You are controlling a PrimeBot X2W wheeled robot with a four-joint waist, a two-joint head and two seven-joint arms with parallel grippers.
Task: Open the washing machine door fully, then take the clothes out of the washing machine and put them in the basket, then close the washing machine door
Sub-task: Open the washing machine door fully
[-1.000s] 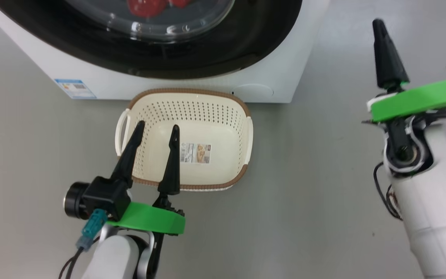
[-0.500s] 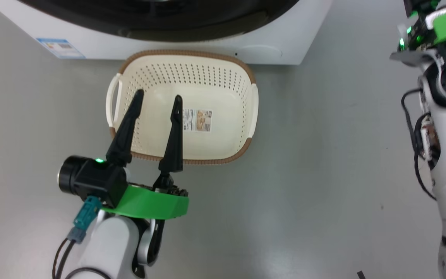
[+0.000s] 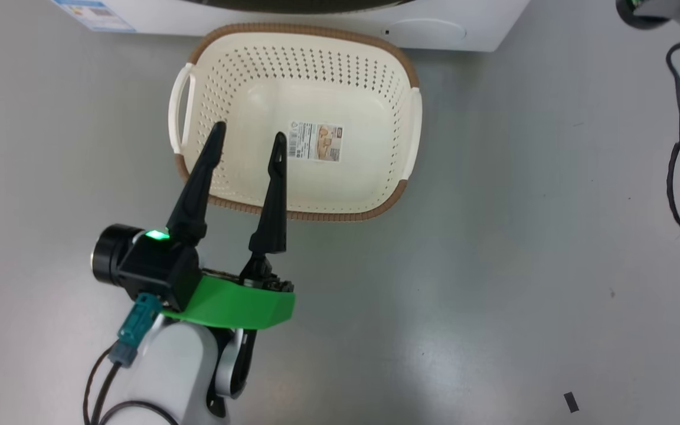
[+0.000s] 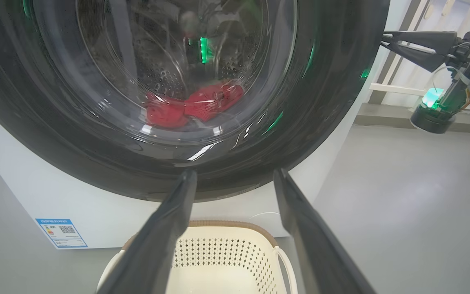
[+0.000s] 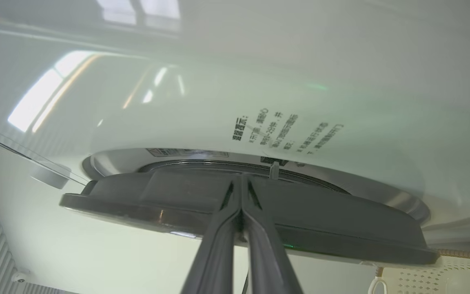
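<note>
Right gripper (image 5: pixel 241 181) risen (pinched closed), at door (image 5: pixel 341 228)

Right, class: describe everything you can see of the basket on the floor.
The basket is cream-white perforated plastic, a rounded rectangle with a brown woven-look rim, a white handle at each side and a sticker on its bottom. It stands upright and empty on the grey floor, close before the washing machine; whether they touch is unclear.

Jaws spread on the left gripper (image 3: pixel 249 131), pressed together on the right gripper (image 5: pixel 241 181).
</note>
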